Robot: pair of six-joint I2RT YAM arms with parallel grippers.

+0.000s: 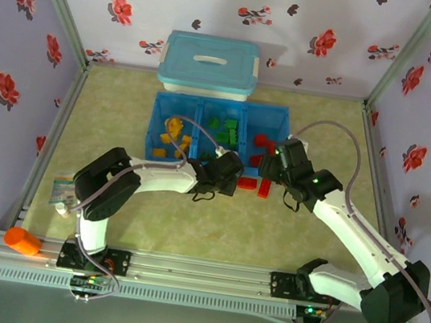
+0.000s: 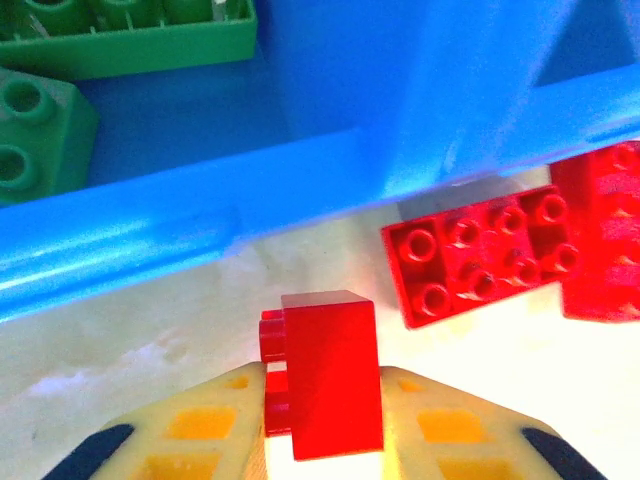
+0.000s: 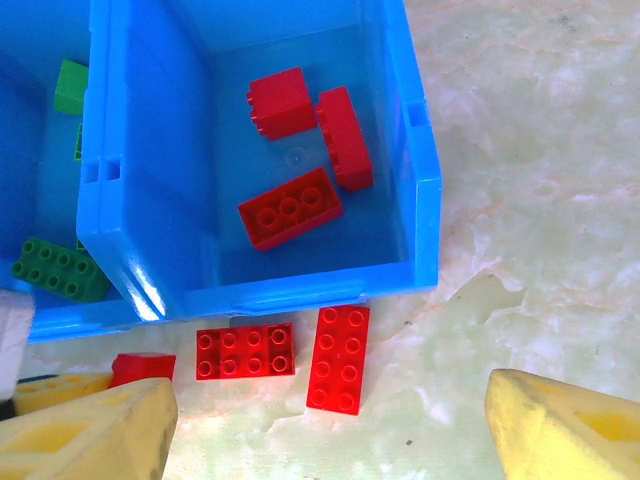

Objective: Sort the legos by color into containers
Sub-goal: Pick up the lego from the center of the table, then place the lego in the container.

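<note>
The blue tray [image 1: 158, 124] holds yellow legos [image 1: 172, 135] in its left compartment, green legos [image 1: 224, 130] in the middle and red legos [image 3: 290, 207] on the right. My left gripper [image 2: 322, 400] is shut on a small red brick [image 2: 325, 375] just in front of the tray's near wall [image 2: 200, 230]. Two flat red bricks [image 3: 245, 352] [image 3: 338, 358] lie on the table beside that wall. Above them my right gripper [image 3: 325, 430] hangs open with nothing between its fingers [image 3: 565, 425]. In the top view the left gripper [image 1: 231, 168] and the right gripper [image 1: 277, 158] are close together.
A light blue lidded box [image 1: 209, 65] with a white handle stands behind the tray. An orange cylinder [image 1: 23, 241] lies at the near left corner, with a small packet [image 1: 61, 190] at the left edge. Flowered walls close in three sides.
</note>
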